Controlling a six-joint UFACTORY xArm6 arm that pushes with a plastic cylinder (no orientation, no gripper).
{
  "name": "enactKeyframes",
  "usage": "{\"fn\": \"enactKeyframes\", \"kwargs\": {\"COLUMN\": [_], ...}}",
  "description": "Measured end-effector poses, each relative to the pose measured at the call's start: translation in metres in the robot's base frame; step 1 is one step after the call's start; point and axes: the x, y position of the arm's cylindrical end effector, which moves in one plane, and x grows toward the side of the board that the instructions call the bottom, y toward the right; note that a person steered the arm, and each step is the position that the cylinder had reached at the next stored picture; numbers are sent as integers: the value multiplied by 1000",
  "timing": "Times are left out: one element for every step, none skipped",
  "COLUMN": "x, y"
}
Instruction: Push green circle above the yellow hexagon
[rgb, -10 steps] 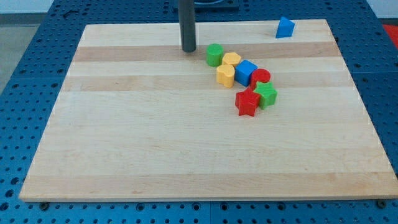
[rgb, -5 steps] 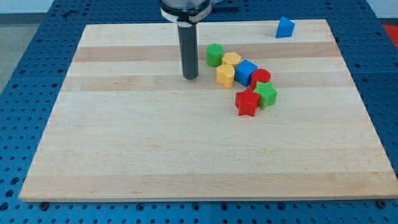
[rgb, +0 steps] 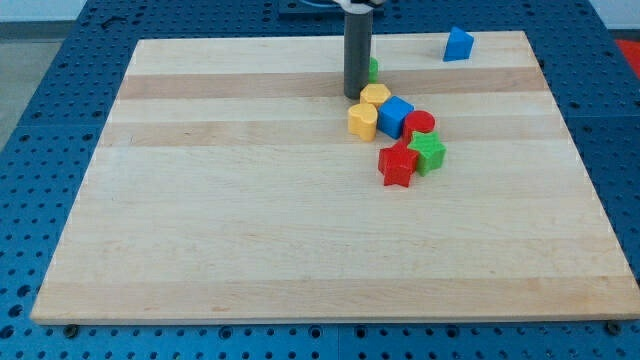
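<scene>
**Rod hides the green circle**

There is no claw, only my tip (rgb: 356, 95). It touches the green circle (rgb: 373, 69), which peeks out behind it. The yellow hexagon (rgb: 374, 96) sits just right of my tip on the surface (rgb: 250, 230).

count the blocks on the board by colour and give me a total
yellow: 2, one above the other
red: 2, a circle and a star
green: 2, a star and a circle mostly hidden behind my tip
blue: 2, a cube and a far block
total: 8
</scene>
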Motion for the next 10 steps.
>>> {"fn": "enactKeyframes", "kwargs": {"x": [0,-1,-23,-49,-64,-65,-65,-64,-61,-55], "y": [-18,-52,-64,-64,-51,-34,-19,-2,15,31]}}
